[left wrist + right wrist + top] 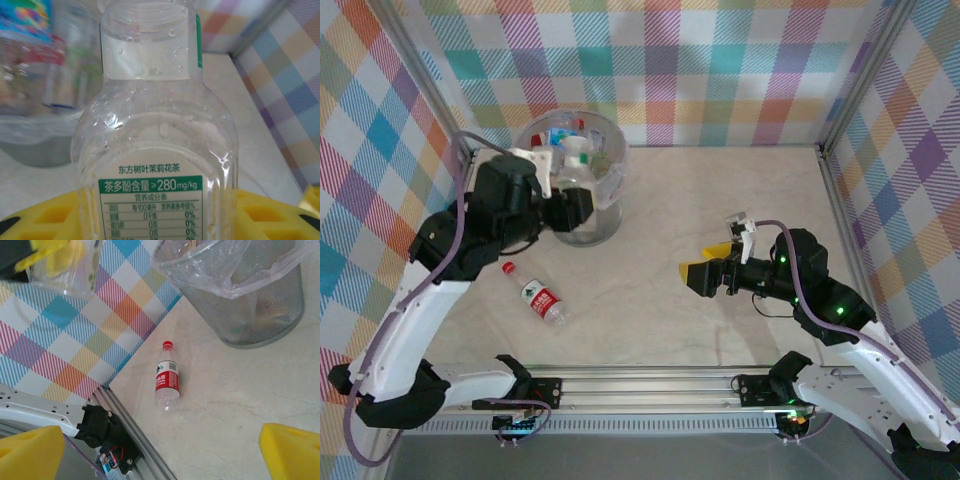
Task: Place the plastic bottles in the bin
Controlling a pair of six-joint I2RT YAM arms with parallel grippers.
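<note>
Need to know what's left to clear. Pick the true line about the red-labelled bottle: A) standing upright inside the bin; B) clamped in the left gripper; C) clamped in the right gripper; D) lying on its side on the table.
D: the red-labelled bottle lies on its side on the table, apart from the bin.

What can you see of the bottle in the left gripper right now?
The held bottle is clear plastic, empty but for droplets inside, with a white-and-green printed label and a pale band round its wide neck. The left gripper's yellow pads clamp its labelled body from both sides, holding it off the table at the bin's near rim.
</note>
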